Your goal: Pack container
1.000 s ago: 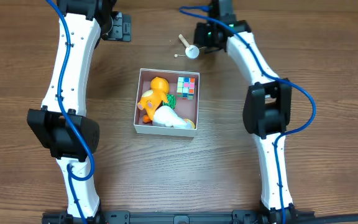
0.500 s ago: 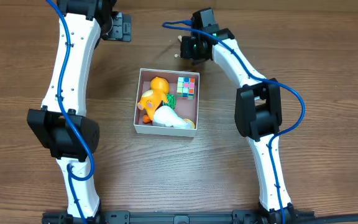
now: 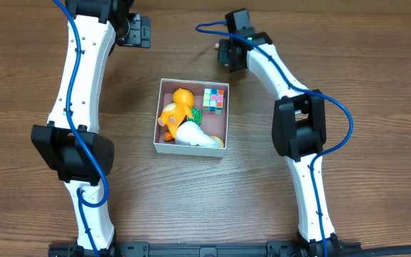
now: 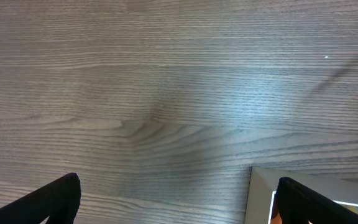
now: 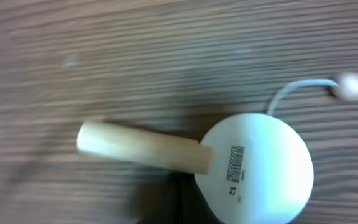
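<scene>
The container [image 3: 190, 148], a white-walled square box, sits mid-table and holds an orange toy [image 3: 175, 111], a coloured cube [image 3: 214, 100] and a white toy [image 3: 195, 134]. My left gripper [image 3: 140, 32] hangs open at the far left; in its wrist view the gripper [image 4: 182, 202] spans bare wood, with the container's corner [image 4: 260, 193] by the right finger. My right gripper [image 3: 232, 56] is beyond the container's far right corner. In the right wrist view it [image 5: 179, 202] is shut, its tips just under a white disc [image 5: 253, 168] with a wooden handle [image 5: 138, 148] and a stringed bead [image 5: 352, 86].
Both white arms reach in from the near edge, the left one [image 3: 77, 107] along the left side and the right one [image 3: 298, 128] along the right side. Blue cables loop beside each arm. Brown wood tabletop surrounds the container.
The right gripper has swung left over the disc-and-handle toy, which now is hidden beneath it in the overhead view. The left arm has not moved.
</scene>
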You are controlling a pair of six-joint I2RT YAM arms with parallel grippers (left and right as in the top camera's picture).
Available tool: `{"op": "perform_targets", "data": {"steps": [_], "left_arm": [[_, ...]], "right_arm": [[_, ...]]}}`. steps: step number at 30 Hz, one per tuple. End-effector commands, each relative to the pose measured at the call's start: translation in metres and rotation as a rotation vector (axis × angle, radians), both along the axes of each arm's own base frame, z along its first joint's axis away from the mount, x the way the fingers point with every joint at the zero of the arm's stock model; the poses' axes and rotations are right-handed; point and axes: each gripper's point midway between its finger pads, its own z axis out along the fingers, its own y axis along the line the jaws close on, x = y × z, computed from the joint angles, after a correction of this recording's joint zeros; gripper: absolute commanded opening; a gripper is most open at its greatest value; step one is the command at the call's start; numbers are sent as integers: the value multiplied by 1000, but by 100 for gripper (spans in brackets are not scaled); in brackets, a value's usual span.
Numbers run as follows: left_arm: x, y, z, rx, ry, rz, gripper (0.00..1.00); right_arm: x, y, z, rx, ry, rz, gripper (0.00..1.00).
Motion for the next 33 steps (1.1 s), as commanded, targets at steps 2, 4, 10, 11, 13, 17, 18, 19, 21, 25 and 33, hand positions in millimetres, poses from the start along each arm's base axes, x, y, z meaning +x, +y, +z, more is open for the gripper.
{"op": "perform_targets", "data": {"steps": [2,4,10,11,13,17,18,19,21,25,33], "left_arm": [[4,4,4,13,-17,4,100],[4,4,4,13,-17,4,100],[4,4,4,13,-17,3,100],[4,4,4,13,-17,4,100],[4,4,4,13,-17,4,100],[4,4,4,13,-17,4,100],[4,4,4,13,-17,4,100],[4,4,4,13,-17,4,100],[4,4,4,13,-17,4,100],[4,4,4,13,-17,4,100],[4,4,4,13,-17,4,100]], "right_arm": [[1,-65,-16,-67,43,-193,4],[-3,-86,-18,-103,60,-258,4],[-20,-124,-21,-221,113,-362,4],[-21,-127,-21,-221,119,-377,4],[-21,-128,-21,-225,116,-379,4],[-29,-143,-21,-260,130,-463,4],[-34,-151,-21,-271,143,-493,4],[-36,-157,-21,-278,151,-513,4],[-43,-174,-19,-317,159,-569,4],[-54,-198,-17,-370,178,-647,4],[-80,-238,-23,-309,276,-825,4]]}}
